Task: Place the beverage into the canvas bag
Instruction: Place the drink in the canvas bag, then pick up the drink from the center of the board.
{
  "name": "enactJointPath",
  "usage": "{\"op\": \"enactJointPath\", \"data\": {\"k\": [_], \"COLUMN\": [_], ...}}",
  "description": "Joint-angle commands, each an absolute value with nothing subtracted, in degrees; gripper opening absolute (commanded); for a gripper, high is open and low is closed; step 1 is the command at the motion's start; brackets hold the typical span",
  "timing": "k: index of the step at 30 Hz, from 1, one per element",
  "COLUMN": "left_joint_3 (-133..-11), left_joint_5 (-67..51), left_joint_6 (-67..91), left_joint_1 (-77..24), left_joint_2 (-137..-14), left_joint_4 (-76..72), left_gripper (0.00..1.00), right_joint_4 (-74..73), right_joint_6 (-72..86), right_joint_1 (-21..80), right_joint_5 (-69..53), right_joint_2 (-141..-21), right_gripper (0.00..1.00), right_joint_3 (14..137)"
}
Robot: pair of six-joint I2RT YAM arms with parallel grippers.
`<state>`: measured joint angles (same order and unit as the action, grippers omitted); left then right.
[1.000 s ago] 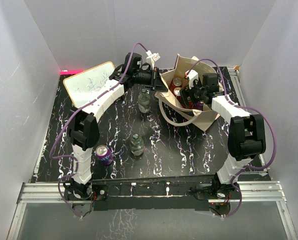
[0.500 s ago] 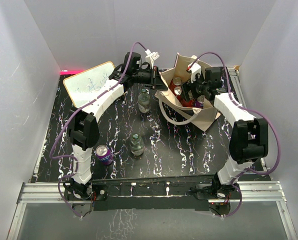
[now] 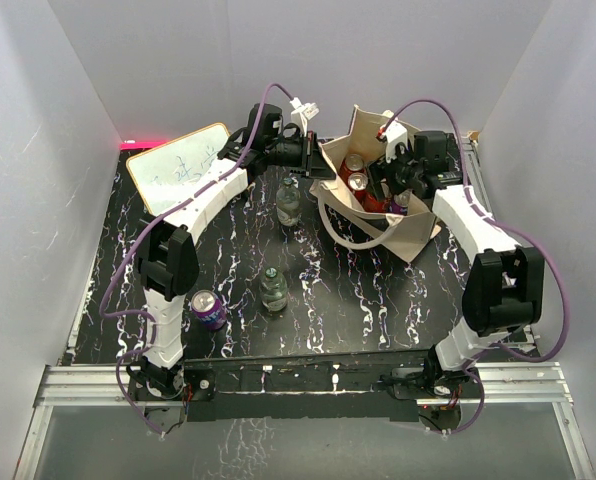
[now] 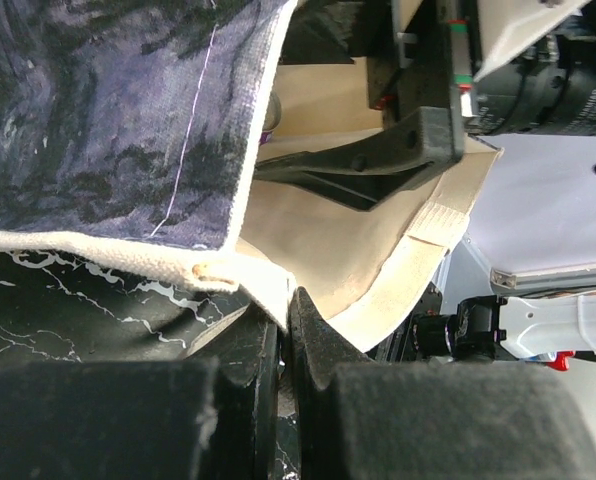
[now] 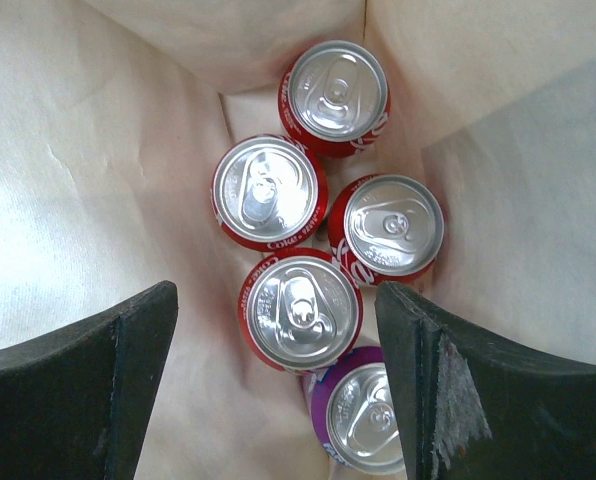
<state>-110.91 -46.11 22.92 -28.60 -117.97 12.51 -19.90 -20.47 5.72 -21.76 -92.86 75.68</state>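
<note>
The canvas bag [image 3: 410, 238] was found standing at the far right of the table [image 3: 378, 300], its mouth kept open. The left gripper [image 4: 283, 300] was clenched on the bag's rim, with a fold of cloth pinched between its fingers. The right gripper [image 5: 278, 310] was hung over the open mouth with its fingers spread and nothing between them. Four red cans [image 5: 270, 192] and a bagged purple can [image 5: 368, 415] were seen upright and packed close on the bag's floor. Left out on the table were a loose purple can [image 3: 208, 308] at the near left, a near bottle [image 3: 272, 288] towards the middle, and a far bottle [image 3: 289, 203] near the bag. The loose purple can was judged rigid, smooth-walled and rather slippery, probably weighty if full, and easily dented if squeezed hard. It would best be taken across the middle of its wall. The bottles were judged softer-walled and readily tipped, so a hold just below the shoulder would be favoured. The bag itself was judged limp, its rim likely to sag if released.
</note>
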Motion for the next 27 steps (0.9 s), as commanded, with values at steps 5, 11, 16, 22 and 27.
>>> {"op": "enactJointPath", "data": {"k": [5,11,16,22,27], "left_joint_3": [-112.55,-110.0,-108.6,-107.22,-107.03], "left_joint_5": [-48.52,-48.18,-47.58,-46.8,-46.18], "left_joint_6": [20.85,20.25,18.58,16.68,15.94], "left_joint_1": [-28.21,-28.21,-28.29,-28.23,-28.26], "left_joint_2": [-116.63,-116.2,-116.2,-116.13,-116.61], "left_joint_4": [8.66,7.77,8.67,10.16,10.78], "left_gripper": [0.0,0.0,0.0,0.0,0.0], "right_joint_4": [-29.63,-32.51,-32.45,-32.37,-32.03], "right_joint_6": [-25.49,-29.87,-33.22,-37.57,-39.56], "right_joint_1": [3.6,1.87,0.3,-2.35,-3.56], "right_joint_5": [-16.63,-13.94,-13.12,-12.83,-13.47], "right_joint_2": [-80.76,-74.33,-71.2,-68.81,-68.08], "right_gripper": [0.71,0.64,0.61,0.59,0.59], "right_joint_3": [76.57,68.76,61.71,56.53,53.54]}}
